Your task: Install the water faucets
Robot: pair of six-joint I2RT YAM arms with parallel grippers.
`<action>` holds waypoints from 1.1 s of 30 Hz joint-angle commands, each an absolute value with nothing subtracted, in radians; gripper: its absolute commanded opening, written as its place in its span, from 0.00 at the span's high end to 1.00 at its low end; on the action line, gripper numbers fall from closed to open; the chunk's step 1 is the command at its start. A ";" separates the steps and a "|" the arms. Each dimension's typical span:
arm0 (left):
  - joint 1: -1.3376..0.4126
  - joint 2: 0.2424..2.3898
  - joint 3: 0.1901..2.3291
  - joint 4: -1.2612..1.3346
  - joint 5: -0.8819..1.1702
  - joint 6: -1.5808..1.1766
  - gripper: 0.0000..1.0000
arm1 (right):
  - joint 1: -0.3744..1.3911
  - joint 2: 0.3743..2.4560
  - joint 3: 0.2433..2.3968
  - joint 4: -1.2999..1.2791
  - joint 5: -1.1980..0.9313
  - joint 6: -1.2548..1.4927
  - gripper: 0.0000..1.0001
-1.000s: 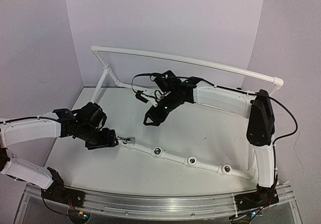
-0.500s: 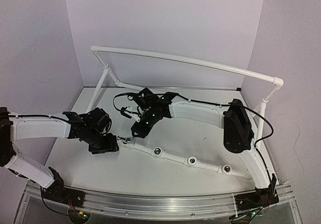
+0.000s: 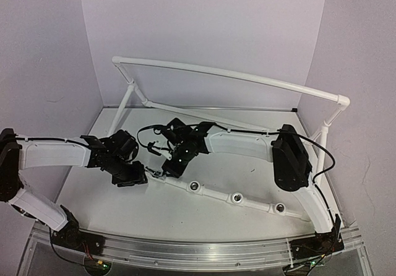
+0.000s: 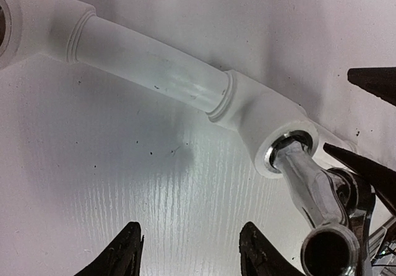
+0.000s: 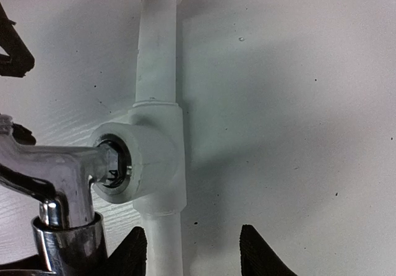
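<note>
Water faucet [image 4: 312,192], chrome: stem seated in the end socket of the white pipe frame [image 4: 154,72], which lies on the table [image 3: 185,214]. Left gripper [image 4: 190,242]: fingers apart, nothing between them, faucet just beside. Right gripper [image 5: 193,242]: fingers apart, astride the pipe below that socket, unclamped

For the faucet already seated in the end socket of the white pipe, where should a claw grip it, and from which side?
Grip the faceted chrome body of the faucet, between the socket and the round spout, approaching from the free end away from the pipe. Its stem is buried in the socket, and the facets probably resist slipping.
</note>
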State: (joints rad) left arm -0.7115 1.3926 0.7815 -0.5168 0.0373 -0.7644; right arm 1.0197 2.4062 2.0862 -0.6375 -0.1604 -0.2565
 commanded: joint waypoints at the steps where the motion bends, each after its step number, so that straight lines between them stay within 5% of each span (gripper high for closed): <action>1: -0.689 1.415 0.840 -0.437 0.049 -0.736 0.48 | 1.061 2.344 2.048 -0.647 -0.208 -0.278 0.51; 15: -0.680 1.413 0.850 -0.410 0.080 -0.725 0.45 | 1.086 2.299 2.028 -0.647 -0.196 -0.299 0.51; 22: -0.704 1.205 0.810 -0.448 0.035 -0.771 0.22 | 0.968 2.146 1.876 -0.645 -0.194 -0.301 0.46; 28: -0.757 1.103 0.809 -0.491 -0.045 -0.859 0.04 | 0.923 1.989 1.694 -0.645 -0.218 -0.316 0.31; 33: -0.784 1.100 0.773 -0.410 -0.043 -0.974 0.00 | 0.918 1.901 1.536 -0.644 -0.209 -0.335 0.22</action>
State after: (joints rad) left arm -0.7664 1.0931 0.7817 -0.4988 -0.0264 -0.8576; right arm 0.9022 1.9729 1.6379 -0.6341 -0.1994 -0.3159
